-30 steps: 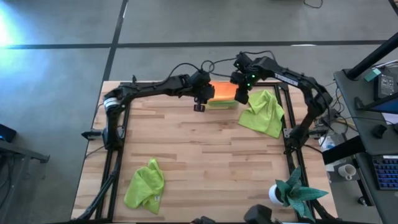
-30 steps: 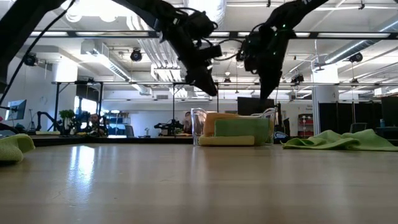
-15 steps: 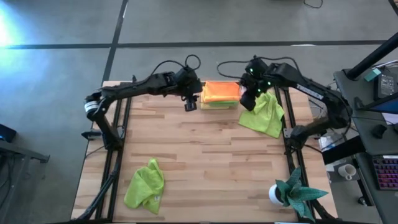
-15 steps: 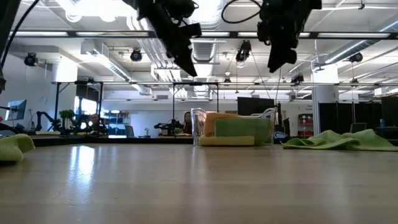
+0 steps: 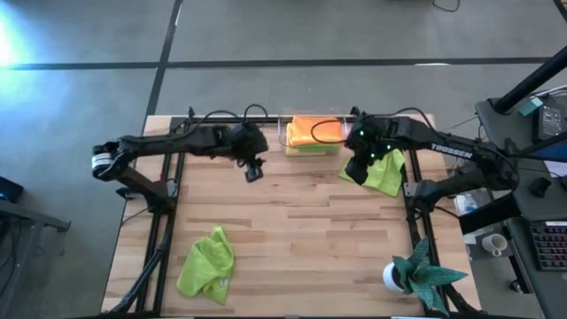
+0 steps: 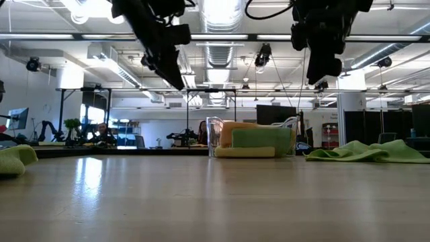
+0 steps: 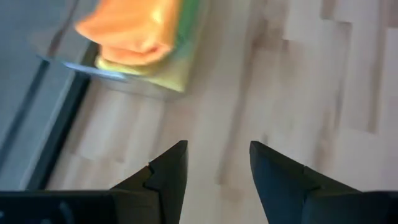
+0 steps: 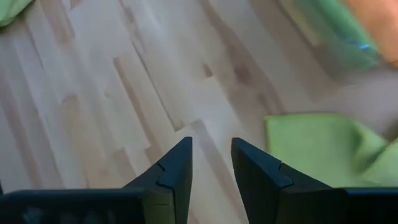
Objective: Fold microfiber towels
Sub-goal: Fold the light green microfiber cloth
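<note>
A clear plastic bin [image 5: 312, 135] at the table's far edge holds folded microfiber towels: orange on top [image 7: 134, 34], green and yellow edges below [image 6: 261, 139]. One lime green towel [image 5: 387, 173] lies crumpled on the table right of the bin. Another [image 5: 206, 263] lies crumpled at the near left. My left gripper [image 5: 253, 171] hangs open above bare wood, left of the bin and nearer than it; its fingers [image 7: 217, 158] hold nothing. My right gripper [image 5: 356, 168] hangs open over the left edge of the right-hand towel [image 8: 317, 149], its fingers [image 8: 211, 152] clear of it.
A teal spiky plant in a white pot [image 5: 416, 275] stands at the near right corner. Bare wood [image 5: 301, 230] fills the middle of the table. Dark frame rails run along the left side [image 5: 159, 230] and the right side [image 5: 409, 204].
Both grippers have drawn back from the bin and risen a little. My left one went toward the table's left and near edges. My right one went toward the near edge, over the lime towel's left edge. The towels have not moved.
</note>
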Action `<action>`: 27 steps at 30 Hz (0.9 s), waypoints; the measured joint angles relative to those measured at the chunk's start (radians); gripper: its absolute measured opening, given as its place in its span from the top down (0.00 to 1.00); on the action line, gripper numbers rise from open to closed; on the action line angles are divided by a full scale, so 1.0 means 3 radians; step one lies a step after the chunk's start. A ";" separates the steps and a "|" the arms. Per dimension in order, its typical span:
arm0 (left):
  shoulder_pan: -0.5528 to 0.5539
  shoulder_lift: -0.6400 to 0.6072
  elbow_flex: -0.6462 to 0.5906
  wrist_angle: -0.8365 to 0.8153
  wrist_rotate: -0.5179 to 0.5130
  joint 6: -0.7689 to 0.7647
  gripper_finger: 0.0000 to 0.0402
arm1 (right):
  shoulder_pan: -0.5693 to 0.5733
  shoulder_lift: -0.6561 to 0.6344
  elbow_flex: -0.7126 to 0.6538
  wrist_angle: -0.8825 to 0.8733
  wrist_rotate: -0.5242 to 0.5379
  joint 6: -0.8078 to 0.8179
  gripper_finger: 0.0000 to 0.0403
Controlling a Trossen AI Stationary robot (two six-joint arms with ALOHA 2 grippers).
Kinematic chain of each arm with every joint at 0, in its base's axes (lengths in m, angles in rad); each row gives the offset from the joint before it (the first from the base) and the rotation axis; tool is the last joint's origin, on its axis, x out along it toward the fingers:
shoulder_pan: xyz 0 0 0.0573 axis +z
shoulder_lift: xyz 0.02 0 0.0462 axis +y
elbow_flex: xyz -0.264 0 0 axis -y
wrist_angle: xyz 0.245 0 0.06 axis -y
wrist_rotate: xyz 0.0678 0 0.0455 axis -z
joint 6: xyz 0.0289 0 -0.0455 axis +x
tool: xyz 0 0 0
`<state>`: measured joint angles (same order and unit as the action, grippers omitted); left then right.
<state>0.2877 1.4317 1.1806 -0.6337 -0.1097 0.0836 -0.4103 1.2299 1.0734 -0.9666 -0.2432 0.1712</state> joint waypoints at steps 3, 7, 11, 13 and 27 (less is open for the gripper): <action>-0.0178 -0.0119 -0.0172 0.0013 0.0004 -0.0203 0.61 | 0.0149 -0.0044 -0.0118 0.0109 0.0000 0.0132 0.73; -0.0453 -0.0233 -0.0339 0.0045 0.0004 -0.0560 0.61 | 0.0334 -0.0039 -0.0210 0.0262 0.0000 0.0232 0.74; -0.0759 -0.0305 -0.0454 0.0053 0.0003 -0.0988 0.61 | 0.0518 -0.0011 -0.0234 0.0400 0.0000 0.0333 0.74; -0.0919 -0.0324 -0.0517 0.0053 0.0003 -0.1245 0.61 | 0.0610 -0.0012 -0.0240 0.0460 0.0000 0.0377 0.74; -0.1923 -0.0315 -0.0829 -0.0038 0.0003 -0.3172 0.61 | 0.1065 -0.0012 -0.0243 0.0532 0.0011 0.0568 0.76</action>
<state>-0.2891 1.3373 0.9318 -0.6450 -0.1089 -0.8681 -0.0907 1.2263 1.0004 -0.8070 -0.2399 0.3416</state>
